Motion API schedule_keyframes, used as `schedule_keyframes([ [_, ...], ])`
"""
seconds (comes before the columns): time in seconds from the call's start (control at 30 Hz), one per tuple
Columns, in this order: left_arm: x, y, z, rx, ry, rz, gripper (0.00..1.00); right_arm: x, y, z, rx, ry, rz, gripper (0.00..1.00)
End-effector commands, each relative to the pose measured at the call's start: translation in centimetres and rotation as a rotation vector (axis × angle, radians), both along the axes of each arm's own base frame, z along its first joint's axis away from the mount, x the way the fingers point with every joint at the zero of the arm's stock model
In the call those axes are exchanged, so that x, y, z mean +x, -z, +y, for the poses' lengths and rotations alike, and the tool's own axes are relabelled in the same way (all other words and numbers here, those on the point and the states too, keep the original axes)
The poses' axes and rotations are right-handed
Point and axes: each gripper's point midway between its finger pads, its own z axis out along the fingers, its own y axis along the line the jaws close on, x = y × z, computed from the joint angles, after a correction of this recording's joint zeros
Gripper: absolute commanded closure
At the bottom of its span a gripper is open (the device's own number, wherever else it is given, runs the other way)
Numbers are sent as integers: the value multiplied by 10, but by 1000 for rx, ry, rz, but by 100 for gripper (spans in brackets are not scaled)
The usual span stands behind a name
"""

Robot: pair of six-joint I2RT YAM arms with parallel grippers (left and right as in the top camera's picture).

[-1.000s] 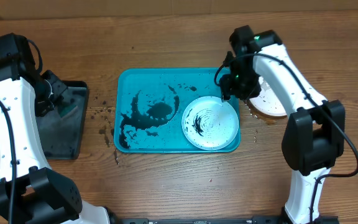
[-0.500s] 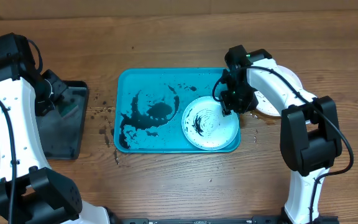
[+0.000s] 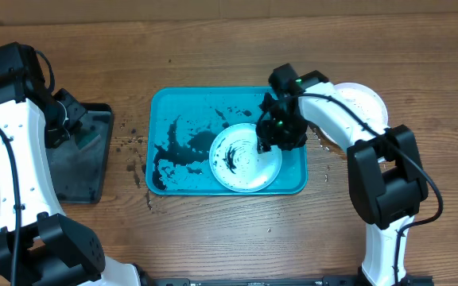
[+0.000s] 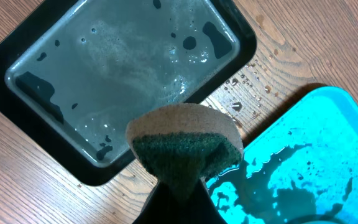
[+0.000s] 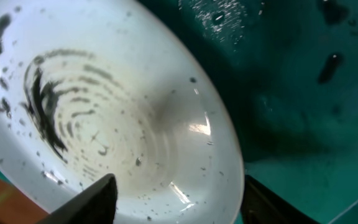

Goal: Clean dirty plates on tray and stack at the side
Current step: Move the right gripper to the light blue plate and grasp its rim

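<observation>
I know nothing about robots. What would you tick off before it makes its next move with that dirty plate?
1. Sponge ready: ok, the left gripper clamps the green sponge.
2. Rinse water ready: ok, the black tray holds water.
3. White plate inside the blue tray: ok.
4. Plate clean: not ok, black smears on it.
5. Right gripper gripping the plate: cannot tell; its fingers stand apart astride the rim.

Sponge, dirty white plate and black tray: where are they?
sponge (image 4: 182, 155), left wrist view, on its green scrubbing side.
white plate (image 3: 241, 163), overhead view, on its smeared middle.
black tray (image 4: 42, 124), left wrist view, on its rim.
</observation>
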Motion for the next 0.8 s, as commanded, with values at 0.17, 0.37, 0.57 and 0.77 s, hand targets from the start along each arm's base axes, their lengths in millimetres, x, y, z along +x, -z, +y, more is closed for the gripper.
schedule_keyframes([
  [0.17, 0, 0, -1, -17, -17, -8, 96, 0, -4, -18, -143, 226, 14, 47],
  [0.37, 2, 0, -5, -38, -10, -17, 96, -4, 7, -22, -158, 230, 18, 58],
  [0.57, 5, -1, -8, -56, -4, -32, 96, -6, 19, -20, -140, 270, 19, 78],
  [0.77, 23, -2, -64, -185, 202, -78, 96, 14, 16, 2, -42, 373, -16, 96],
])
